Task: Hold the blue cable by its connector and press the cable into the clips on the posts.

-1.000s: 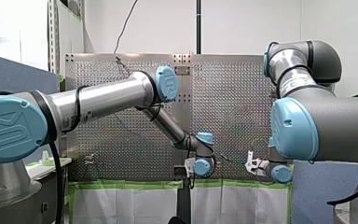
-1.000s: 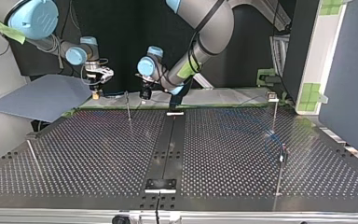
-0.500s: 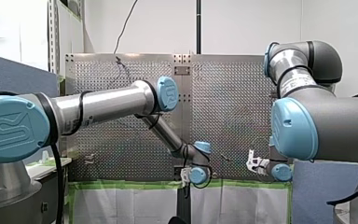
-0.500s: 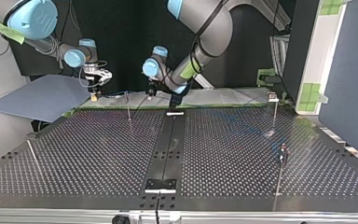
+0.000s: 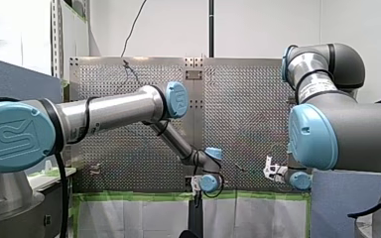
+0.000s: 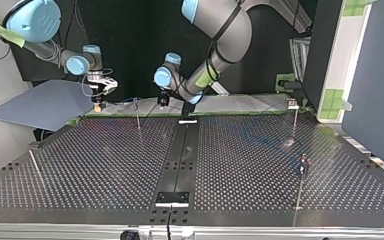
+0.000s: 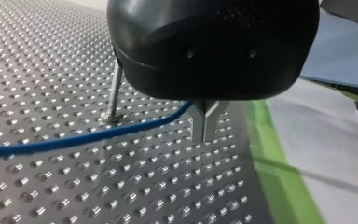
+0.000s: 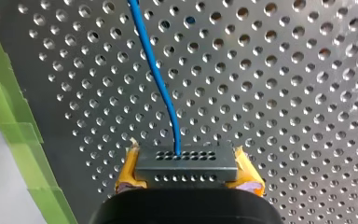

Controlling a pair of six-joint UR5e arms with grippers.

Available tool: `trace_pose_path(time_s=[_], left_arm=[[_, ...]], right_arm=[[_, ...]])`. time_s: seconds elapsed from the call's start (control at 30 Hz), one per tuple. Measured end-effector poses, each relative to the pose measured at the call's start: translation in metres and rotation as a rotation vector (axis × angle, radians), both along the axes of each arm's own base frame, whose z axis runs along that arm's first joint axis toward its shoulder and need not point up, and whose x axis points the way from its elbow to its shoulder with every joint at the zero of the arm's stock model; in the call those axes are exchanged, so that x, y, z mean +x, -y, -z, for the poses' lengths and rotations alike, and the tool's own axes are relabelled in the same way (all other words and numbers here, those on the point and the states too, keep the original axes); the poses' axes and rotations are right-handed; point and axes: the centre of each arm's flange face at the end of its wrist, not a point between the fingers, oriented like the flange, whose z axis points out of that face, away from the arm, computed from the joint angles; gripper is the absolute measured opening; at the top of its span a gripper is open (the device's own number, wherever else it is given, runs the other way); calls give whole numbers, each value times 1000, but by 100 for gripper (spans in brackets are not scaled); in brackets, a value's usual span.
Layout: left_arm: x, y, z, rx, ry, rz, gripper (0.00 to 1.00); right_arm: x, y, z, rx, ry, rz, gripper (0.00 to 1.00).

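**Both grippers at the taped edge of the table.** My right gripper (image 8: 186, 173) is clamped on the grey connector (image 8: 186, 158), with its yellow pads (image 8: 127, 170) pressed against the connector's two ends, just inside the table (image 8: 284, 93) edge that carries the green tape (image 8: 9, 116). The blue cable (image 8: 156, 74) leaves the connector's perforated face and runs ahead over the table's holes. In the left wrist view, the metal fingers (image 7: 199, 122) of my left gripper (image 7: 205, 126) are drawn together at the tips. The cable enters the fork just above them. From there it stretches away above the table, passing just beside the foot of a thin upright post (image 7: 114, 93). In the top view both grippers hang over the table's far edge. My right gripper is near the corner at the view's left and my left gripper is near the middle of that edge, with the post standing between them.
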Motion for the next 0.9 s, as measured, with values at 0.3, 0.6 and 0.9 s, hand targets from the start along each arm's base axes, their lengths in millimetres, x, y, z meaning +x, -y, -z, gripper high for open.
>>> trace_pose_path(time_s=[0.3, 0.6, 0.9], left_arm=[[16, 10, -26, -6, 7, 4, 0], [29, 14, -44, -15, 14, -11, 0], [31, 12, -45, -16, 13, -17, 0]], right_arm=[[-5, 10, -5, -9, 20, 17, 0], [-10, 18, -9, -16, 36, 50, 0], [-26, 26, -11, -17, 46, 123, 0]])
